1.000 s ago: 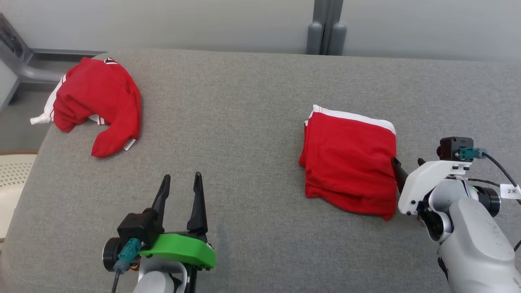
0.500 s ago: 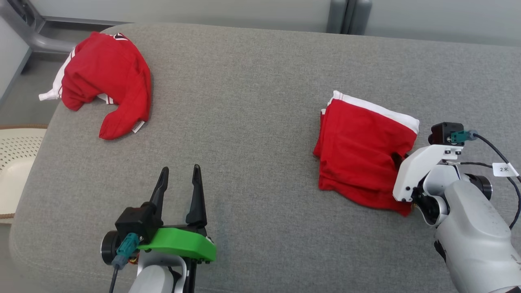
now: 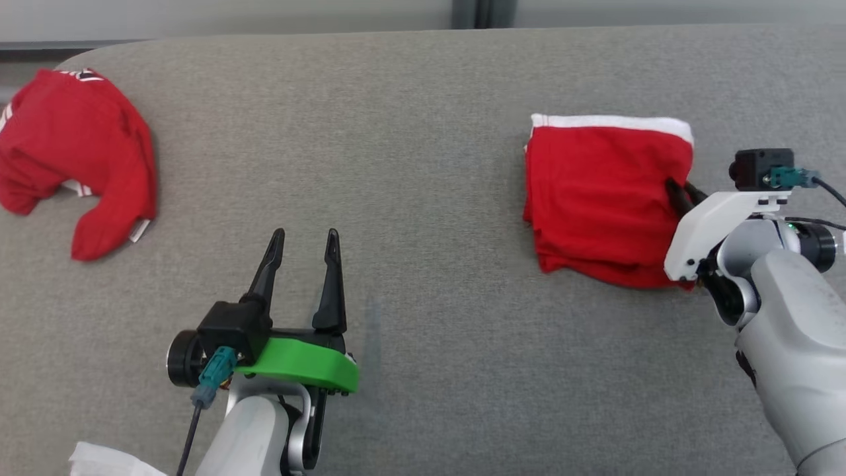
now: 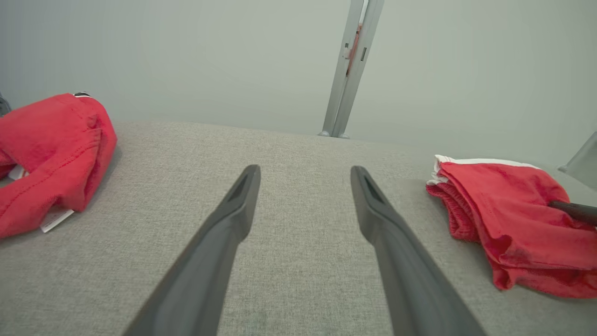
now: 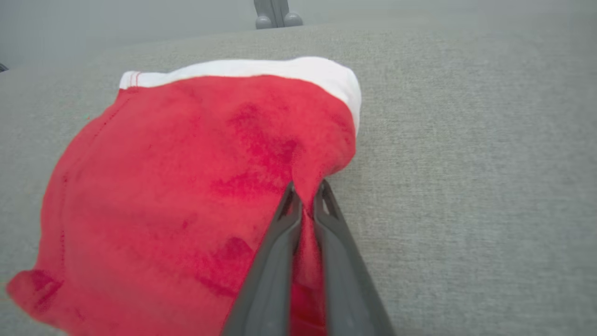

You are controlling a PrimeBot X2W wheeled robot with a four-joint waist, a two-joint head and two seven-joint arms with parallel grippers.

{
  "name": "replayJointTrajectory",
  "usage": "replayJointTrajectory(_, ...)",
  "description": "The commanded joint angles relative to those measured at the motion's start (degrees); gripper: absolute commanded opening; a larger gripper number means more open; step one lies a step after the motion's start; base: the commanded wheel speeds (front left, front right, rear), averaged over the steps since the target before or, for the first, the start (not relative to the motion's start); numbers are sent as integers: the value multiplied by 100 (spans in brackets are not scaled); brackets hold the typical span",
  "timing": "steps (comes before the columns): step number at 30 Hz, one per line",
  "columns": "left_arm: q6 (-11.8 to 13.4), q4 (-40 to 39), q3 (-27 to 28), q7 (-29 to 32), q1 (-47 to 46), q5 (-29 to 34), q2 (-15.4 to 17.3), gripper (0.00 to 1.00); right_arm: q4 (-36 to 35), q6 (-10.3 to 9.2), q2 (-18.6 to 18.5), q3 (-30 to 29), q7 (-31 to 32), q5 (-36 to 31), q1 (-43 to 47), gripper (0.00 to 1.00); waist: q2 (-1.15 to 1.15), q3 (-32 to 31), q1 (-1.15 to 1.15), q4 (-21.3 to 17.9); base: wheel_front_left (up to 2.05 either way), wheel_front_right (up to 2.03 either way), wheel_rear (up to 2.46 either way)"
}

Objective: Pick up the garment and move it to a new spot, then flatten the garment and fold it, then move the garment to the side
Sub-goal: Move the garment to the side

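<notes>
A folded red garment (image 3: 601,198) with a white band along its far edge lies on the right of the grey cushioned surface (image 3: 410,132). My right gripper (image 3: 677,188) is shut on its right edge. In the right wrist view the right gripper (image 5: 305,186) pinches a raised fold of the garment (image 5: 186,186) between its fingers. My left gripper (image 3: 305,237) stands open over bare surface near the front, holding nothing. The left wrist view has the left gripper (image 4: 304,173) open, with the garment (image 4: 508,219) to its right.
A second red garment (image 3: 79,152), crumpled, lies at the far left edge, also seen as a red heap (image 4: 46,149). A grey post (image 4: 350,70) stands behind the surface. A white object (image 3: 99,459) shows at the bottom left corner.
My right gripper has gone from open beside the folded garment to shut on its right edge. The head view has shifted. The left gripper stays open.
</notes>
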Motion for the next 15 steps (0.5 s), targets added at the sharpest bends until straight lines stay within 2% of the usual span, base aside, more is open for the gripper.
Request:
replayJointTrajectory(1, -25, -2, -9, -3, -153, 103, 15, 100, -57, -8, -100, -33, -106, 1, -108, 0, 0, 319, 0, -710, 0, 0, 0)
replayJointTrajectory(9, -140, 91, -115, -4, -441, 307, 65, 100, -251, -8, -321, -289, -449, 35, -102, 0, 0, 700, 0, -1730, 0, 0, 0)
replayJointTrajectory(15, -174, 112, -212, 16, -619, 399, 133, 100, -330, -8, -366, -408, -609, -61, -56, 0, 0, 908, 0, -2088, 0, 0, 0)
